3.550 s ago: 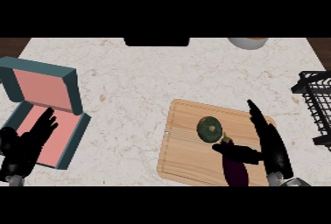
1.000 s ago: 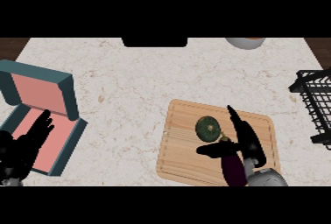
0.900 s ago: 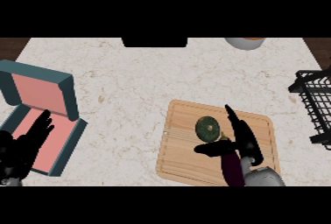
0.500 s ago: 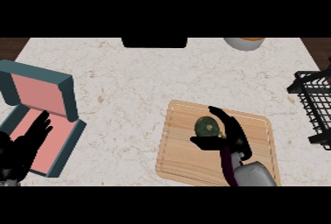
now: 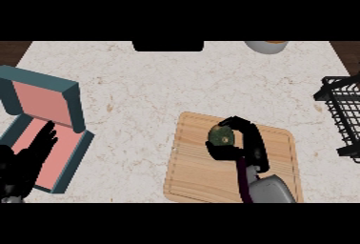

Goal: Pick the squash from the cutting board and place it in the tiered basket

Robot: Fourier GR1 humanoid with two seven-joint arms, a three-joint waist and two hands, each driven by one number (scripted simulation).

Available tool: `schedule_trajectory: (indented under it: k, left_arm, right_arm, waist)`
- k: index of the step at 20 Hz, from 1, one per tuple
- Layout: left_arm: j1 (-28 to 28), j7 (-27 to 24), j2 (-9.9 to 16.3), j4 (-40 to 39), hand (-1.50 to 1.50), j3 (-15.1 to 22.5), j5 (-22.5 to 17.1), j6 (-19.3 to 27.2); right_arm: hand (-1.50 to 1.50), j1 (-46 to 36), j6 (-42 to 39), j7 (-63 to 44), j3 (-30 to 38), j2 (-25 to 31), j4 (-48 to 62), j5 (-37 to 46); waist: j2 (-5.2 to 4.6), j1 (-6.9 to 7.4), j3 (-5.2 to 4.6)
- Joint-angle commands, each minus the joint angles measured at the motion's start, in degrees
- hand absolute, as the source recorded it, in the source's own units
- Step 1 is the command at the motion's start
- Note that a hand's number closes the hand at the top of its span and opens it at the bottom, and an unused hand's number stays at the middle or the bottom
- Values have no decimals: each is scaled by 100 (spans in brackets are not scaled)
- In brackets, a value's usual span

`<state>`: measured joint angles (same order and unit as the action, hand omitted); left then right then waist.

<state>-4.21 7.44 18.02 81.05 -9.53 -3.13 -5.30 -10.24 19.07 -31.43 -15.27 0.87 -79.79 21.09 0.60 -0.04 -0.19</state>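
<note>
your right hand (image 5: 245,143) has its fingers (image 5: 237,122) arched over the top of the squash (image 5: 221,136) and its thumb (image 5: 216,153) hooked in just below it, so the fingers are curled round the squash. the squash is dark green and round, and it sits in the upper middle of the wooden cutting board (image 5: 191,171); you cannot tell from this view whether it is lifted clear of the wood. the grey forearm (image 5: 270,189) comes in from the lower edge across the board's lower right part. the black wire tiered basket (image 5: 342,119) stands at the right edge of the marble counter (image 5: 155,81), well apart from the board. your left hand (image 5: 26,162) rests open, fingers straight, over the pink inside of the teal open box (image 5: 65,102) at the lower left. a grey bowl (image 5: 265,46) is cut off by the counter's far edge.
</note>
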Motion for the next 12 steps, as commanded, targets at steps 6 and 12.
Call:
schedule_trajectory:
  k: [6, 12]
  left_arm:
    - [72, 351, -1, 34, 0, -126, 17, -51]
    - [-93, 174, 24, -117, 0, -168, 79, -7]
  right_arm:
    - [150, 1046, 75, -925, -638, 412, -1573, 1017]
    - [150, 1000, -1095, -745, -2512, 1676, -2098, 2900]
  waist:
    - [-30, -54, 15]
    - [122, -177, -44]
